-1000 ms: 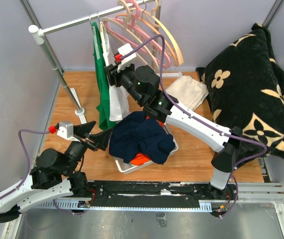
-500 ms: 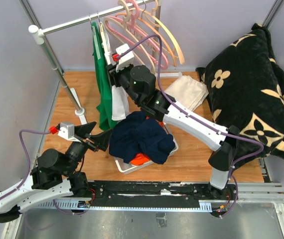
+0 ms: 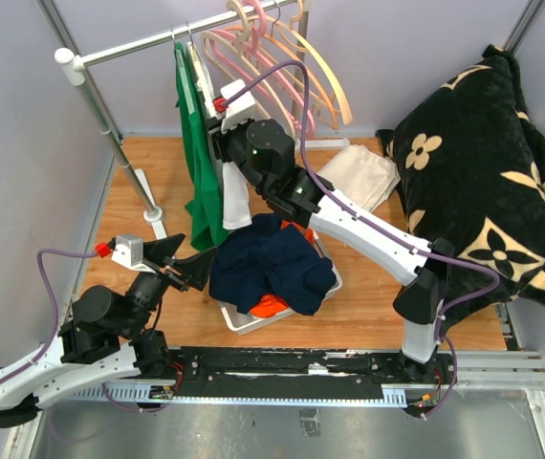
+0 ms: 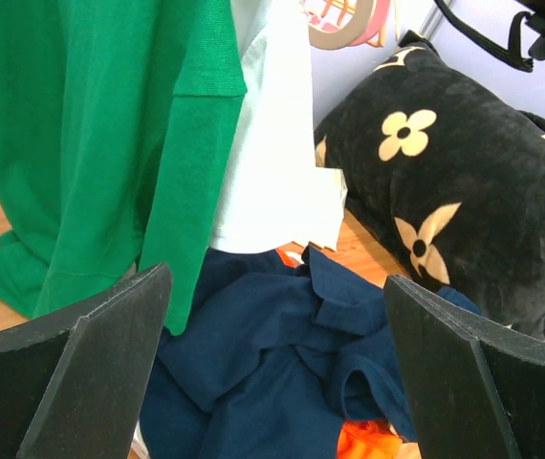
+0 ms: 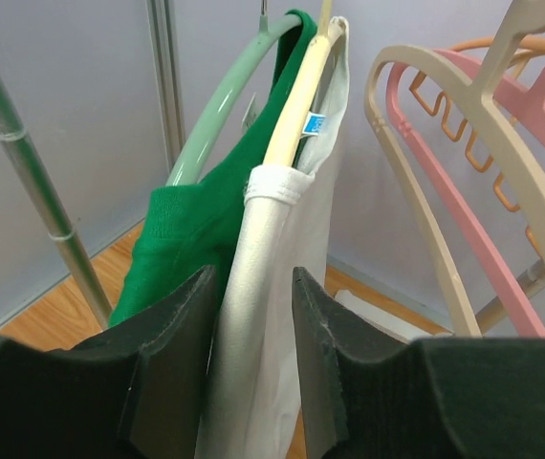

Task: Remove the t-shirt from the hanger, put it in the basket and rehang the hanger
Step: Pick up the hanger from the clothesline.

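Note:
A white t-shirt (image 3: pixel 235 196) hangs on a cream hanger (image 5: pixel 301 96) on the rail, next to a green shirt (image 3: pixel 196 163) on a pale green hanger (image 5: pixel 220 120). My right gripper (image 3: pixel 227 158) is up at the shirt's shoulder. In the right wrist view the gripper (image 5: pixel 253 277) is still closing its jaws on the white t-shirt (image 5: pixel 272 287), with the green shirt (image 5: pixel 191 220) just to the left. My left gripper (image 3: pixel 201 270) is open and empty, low by the basket. In its wrist view the gripper (image 4: pixel 274 277) faces the white t-shirt's hem (image 4: pixel 272 143).
The rail (image 3: pixel 148 40) and its slanted pole (image 3: pixel 110 124) stand at back left. Empty pink and wooden hangers (image 3: pixel 282 57) hang to the right. A white basket (image 3: pixel 246 322) holds navy clothes (image 3: pixel 272 263). A folded cream cloth (image 3: pixel 359 172) and a black flowered blanket (image 3: pixel 483 163) lie right.
My right arm has barely moved, and the white t-shirt and green shirt hang about where they were. The left arm has not moved.

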You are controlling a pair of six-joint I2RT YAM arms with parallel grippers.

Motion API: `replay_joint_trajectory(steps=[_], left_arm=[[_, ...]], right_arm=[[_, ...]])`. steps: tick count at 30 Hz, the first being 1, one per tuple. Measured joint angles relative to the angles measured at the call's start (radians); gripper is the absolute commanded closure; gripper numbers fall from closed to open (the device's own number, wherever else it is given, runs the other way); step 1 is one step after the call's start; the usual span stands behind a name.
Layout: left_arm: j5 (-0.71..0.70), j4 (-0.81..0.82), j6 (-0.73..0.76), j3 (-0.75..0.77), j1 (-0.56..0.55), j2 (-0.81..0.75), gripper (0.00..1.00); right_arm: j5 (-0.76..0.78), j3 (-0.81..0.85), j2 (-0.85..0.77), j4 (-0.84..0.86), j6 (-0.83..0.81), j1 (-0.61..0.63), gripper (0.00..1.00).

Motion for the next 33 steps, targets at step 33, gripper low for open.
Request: replay_joint_trajectory(steps=[33], left_arm=[[0.0,0.016,0.02,0.0,0.0,0.027,0.03]], right_arm=[[-0.014,-0.081,-0.023,0.043,0.006,-0.071,0.99]])
